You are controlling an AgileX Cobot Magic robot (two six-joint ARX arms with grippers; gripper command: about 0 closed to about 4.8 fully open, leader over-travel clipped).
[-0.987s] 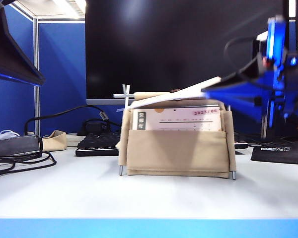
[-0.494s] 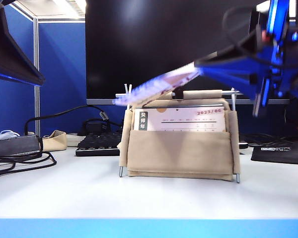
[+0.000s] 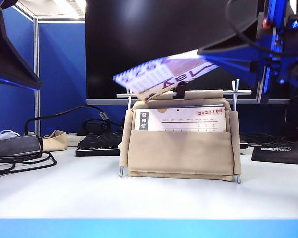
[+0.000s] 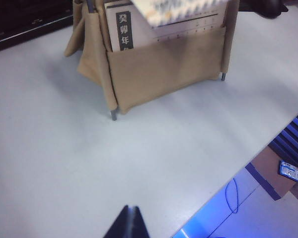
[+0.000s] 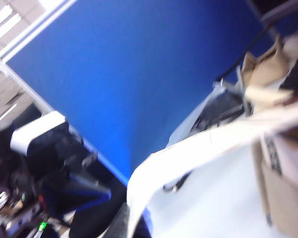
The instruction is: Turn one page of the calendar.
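The calendar (image 3: 181, 153) stands mid-table in its beige canvas stand, and the sheet facing front reads 2023/06. The page (image 3: 164, 74) is lifted above the metal rods and slopes up to the right, its maroon-lettered underside showing. My right gripper (image 3: 206, 52) is shut on the page's raised right edge. In the right wrist view the page (image 5: 203, 146) is a blurred white band running out from the right gripper (image 5: 131, 223). My left gripper (image 4: 130, 220) is shut and holds nothing. It hovers over bare table in front of the calendar (image 4: 164, 64), and the page (image 4: 179, 10) shows above that.
A black keyboard (image 3: 97, 144) and a dark monitor (image 3: 174, 29) sit behind the calendar. Cables (image 3: 20, 161) and a small beige pouch (image 3: 53, 140) lie at the left. A black mat (image 3: 280, 153) is at the right. The table's front edge (image 3: 149, 225) is blue.
The right gripper has risen and drawn the sloping page up higher. The maroon underside has come into sight and the 2023/06 sheet is uncovered. The left gripper is still.
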